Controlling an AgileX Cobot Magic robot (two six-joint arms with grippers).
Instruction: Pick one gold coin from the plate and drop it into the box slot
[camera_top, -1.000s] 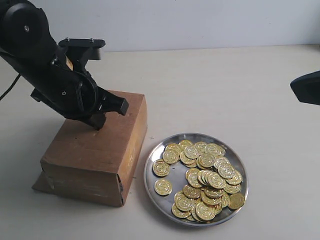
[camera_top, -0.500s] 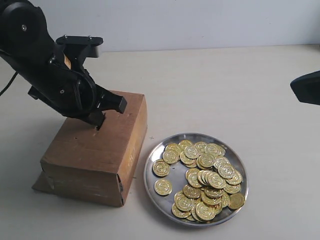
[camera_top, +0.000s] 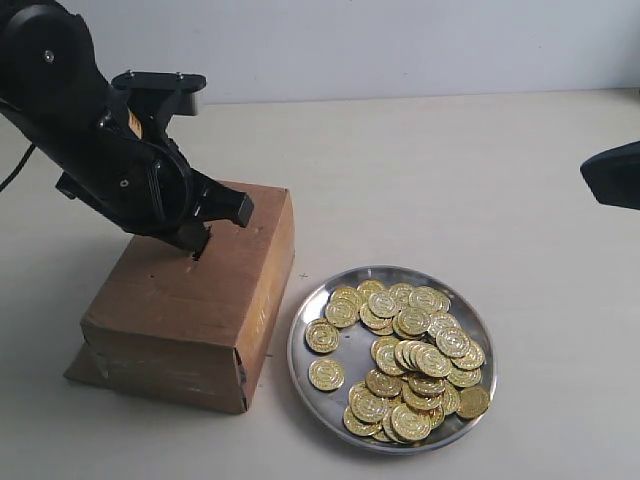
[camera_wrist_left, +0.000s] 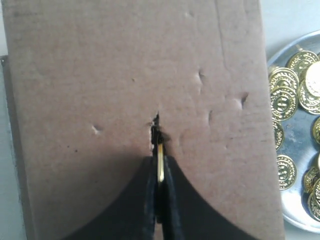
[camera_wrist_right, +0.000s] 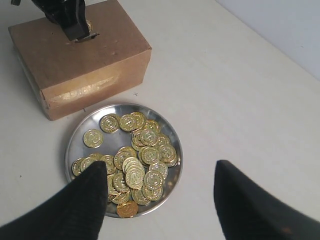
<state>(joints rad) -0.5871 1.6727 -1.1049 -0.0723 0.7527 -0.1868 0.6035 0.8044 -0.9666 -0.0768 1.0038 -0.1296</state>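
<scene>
The brown cardboard box (camera_top: 190, 305) stands left of the round silver plate (camera_top: 320, 375), which holds several gold coins (camera_top: 415, 360). My left gripper (camera_top: 198, 245) is down on the box top, shut on one gold coin (camera_wrist_left: 160, 161) held edge-on. The coin's leading edge meets the ragged dark box slot (camera_wrist_left: 154, 129). In the right wrist view the box (camera_wrist_right: 80, 57), the plate (camera_wrist_right: 75, 145) and the left gripper (camera_wrist_right: 80, 34) on the box all show. My right gripper (camera_wrist_right: 159, 172) hangs open above the table beside the plate, its fingers wide apart and holding nothing.
Pale tabletop (camera_top: 450, 180) surrounds the box and plate. Small dents and pinhole marks (camera_wrist_left: 200, 76) dot the box top around the slot. Only a dark piece of the right arm (camera_top: 612, 175) shows at the exterior view's right edge.
The left gripper shifted slightly left on the box top a second ago, then stayed still over the last half second. Coins, plate and right arm are unchanged.
</scene>
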